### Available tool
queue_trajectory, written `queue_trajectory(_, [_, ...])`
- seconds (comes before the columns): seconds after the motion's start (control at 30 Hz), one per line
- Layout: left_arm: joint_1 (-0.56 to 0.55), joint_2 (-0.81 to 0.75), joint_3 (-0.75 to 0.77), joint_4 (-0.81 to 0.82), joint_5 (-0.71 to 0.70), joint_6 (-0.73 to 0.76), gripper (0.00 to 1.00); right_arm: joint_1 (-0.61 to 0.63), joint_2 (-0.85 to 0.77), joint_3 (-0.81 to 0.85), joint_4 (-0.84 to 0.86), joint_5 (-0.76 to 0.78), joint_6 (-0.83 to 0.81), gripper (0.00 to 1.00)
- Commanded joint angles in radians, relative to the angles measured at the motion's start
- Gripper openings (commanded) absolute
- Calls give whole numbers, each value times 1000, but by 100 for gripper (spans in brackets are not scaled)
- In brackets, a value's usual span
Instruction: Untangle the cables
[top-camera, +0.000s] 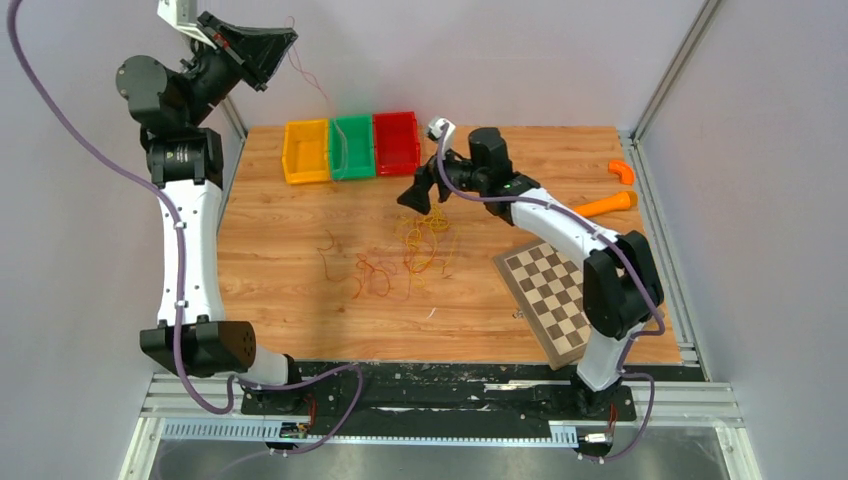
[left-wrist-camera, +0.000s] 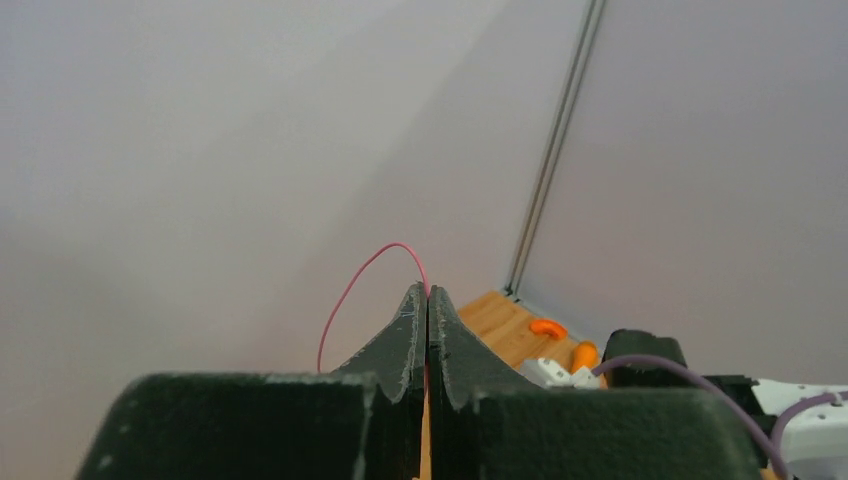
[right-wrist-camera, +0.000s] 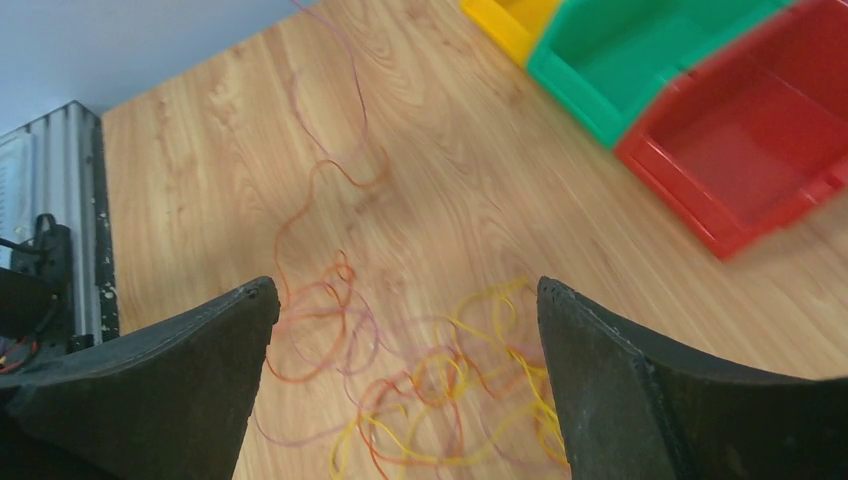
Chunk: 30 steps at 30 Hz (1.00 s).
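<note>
Cables (top-camera: 400, 258) lie in a loose snarl on the middle of the counter (top-camera: 280, 300). The yellow loops (top-camera: 422, 240) are bunched on the side toward the right edge, and the orange and red curls (top-camera: 370, 280) spread toward the left edge. In the right wrist view the colours cross over one another in several places, so the knot is far from sorted.

One red strand (top-camera: 305, 68), already free of the heap, hangs from the left gripper (top-camera: 268, 45) in front of the green bin. That gripper is held high above the far left corner, its fingers pressed together with the strand pinched between them. The left wrist view shows the wire arching out of the closed tips.

The right gripper (top-camera: 425, 195) hovers well above the table near the yellow bunch with its jaws spread wide and nothing between them.

The step in hand looks like carrying the freed red strand away from the rest. To do it, the right gripper need not pin the yellow loops, as the red strand is already out of the heap. The left arm can move the strand without dragging the heap.

A yellow bin (top-camera: 305, 150), green bin (top-camera: 350, 147) and red bin (top-camera: 396, 143) stand side by side at the far edge. A chessboard (top-camera: 548, 290) lies toward the near right corner.
</note>
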Motion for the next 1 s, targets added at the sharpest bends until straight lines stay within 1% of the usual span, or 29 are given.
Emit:
queue_trajectory(0.0, [-4,23,-51,67,-27,41,0,-58,-105,-47,-79,-17,-48,100])
queue_trajectory(0.07, [-4,51,-63,80,-41,45,0,-81,-117,-62,-116,-21,-50,100])
queue_trajectory(0.2, [-4,120,-74,129,-70,63,0,-129,-151,-101,-139,-23,-69,100])
queue_trajectory(0.33, [-4,211,-50,188,-97,72,0,-189,-156,-90,-176,-21,-76,100])
queue_trajectory(0.47, [-5,337,65,200,-101,95,0,-240,-155,-76,-198,-23,-74,100])
queue_trajectory(0.53, [-5,424,164,202,-105,103,0,-260,-154,-70,-212,-25,-74,100])
queue_trajectory(0.67, [-9,545,307,197,-110,108,0,-293,-148,-43,-246,-26,-75,100])
queue_trajectory(0.87, [-36,662,470,187,-130,171,0,-326,-133,-11,-284,-28,-76,100])
queue_trajectory(0.97, [-48,686,501,194,-171,224,0,-333,-131,-9,-289,-27,-76,100])
